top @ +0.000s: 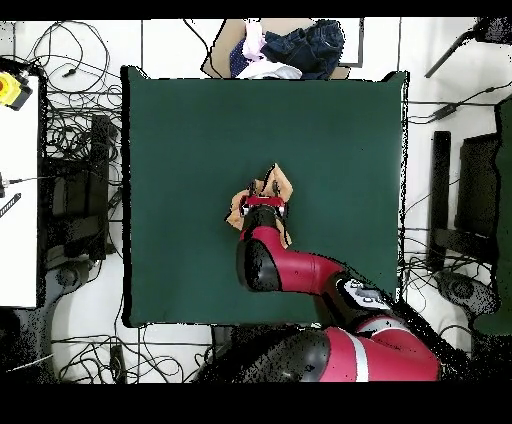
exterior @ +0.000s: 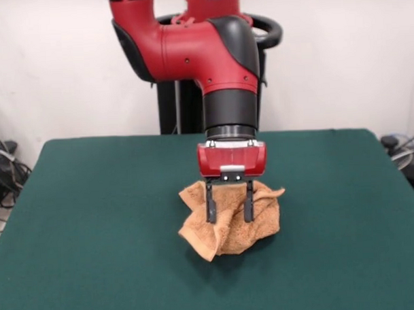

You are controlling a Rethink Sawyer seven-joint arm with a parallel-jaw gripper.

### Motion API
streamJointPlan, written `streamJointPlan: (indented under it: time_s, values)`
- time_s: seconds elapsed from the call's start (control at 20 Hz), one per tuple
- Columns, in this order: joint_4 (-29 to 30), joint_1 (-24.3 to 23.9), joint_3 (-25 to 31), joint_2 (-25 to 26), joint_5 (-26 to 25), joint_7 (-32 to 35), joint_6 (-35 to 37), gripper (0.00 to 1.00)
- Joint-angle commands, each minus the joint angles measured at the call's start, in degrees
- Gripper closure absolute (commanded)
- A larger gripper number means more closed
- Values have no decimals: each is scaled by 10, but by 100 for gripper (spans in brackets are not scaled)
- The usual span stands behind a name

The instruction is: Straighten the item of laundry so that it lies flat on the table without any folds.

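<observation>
Sitting crumpled in a heap around the middle of the bench (exterior: 73, 221), nowhere near any edge or corner: the towel (exterior: 231, 225), still full of folds. Hovering right over it with fingers (exterior: 211, 204) spread apart and gripping nothing yet: the end effector (exterior: 230, 203). Probably lining up to pinch a raised fold, since lifting one is what's needed for spreading it flat.

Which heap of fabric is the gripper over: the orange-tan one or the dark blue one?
The crumpled orange-tan terry towel mid-table; the open gripper straddles it. The dark blue clothes pile lies beyond the dark green table's far edge.
</observation>
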Motion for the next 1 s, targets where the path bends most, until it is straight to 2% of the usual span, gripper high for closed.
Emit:
streamJointPlan:
  time_s: [0.05,0.5,1.0]
  values:
    - [-30,11,-3,-13,-8,79,53,0]
    - [-32,26,-29,-27,0,59,68,0]
    - [-45,32,-32,-8,-1,65,58,0]
